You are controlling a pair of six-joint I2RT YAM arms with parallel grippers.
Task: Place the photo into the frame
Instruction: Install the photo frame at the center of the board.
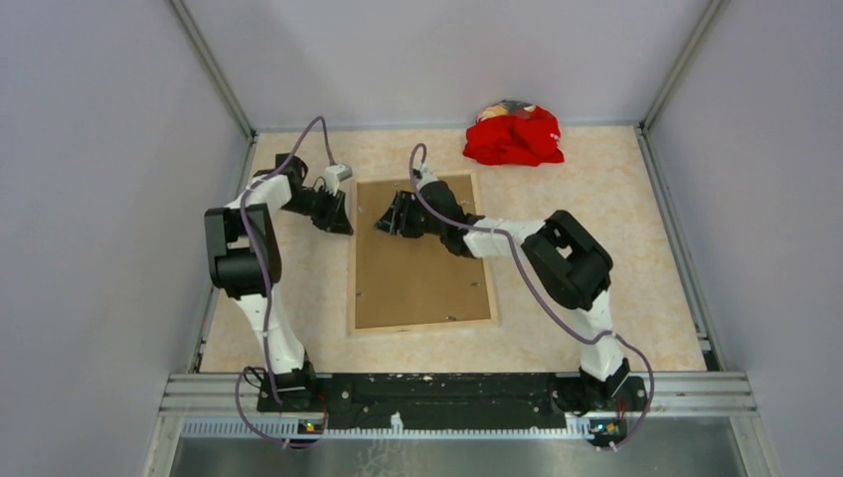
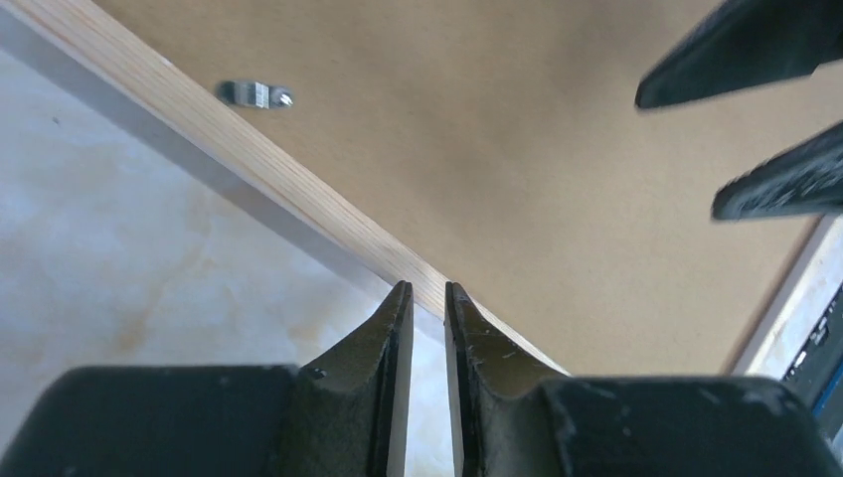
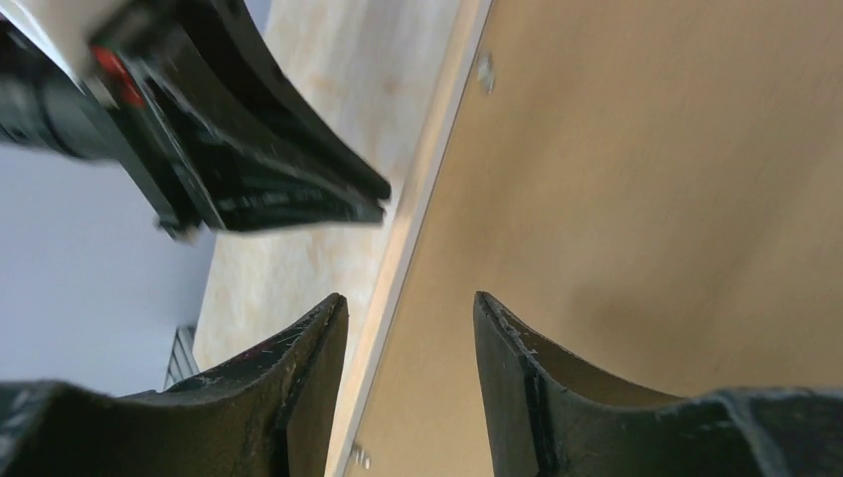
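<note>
Wood-backed frame (image 1: 422, 327) lies flat, likely face-down

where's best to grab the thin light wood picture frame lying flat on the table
Probably the long left rail of the light wood frame, from the outer left side. It lies flat, back up, with the brown backing board filling its inside, so only the outer edge offers a lip. The left gripper is right there.
</note>
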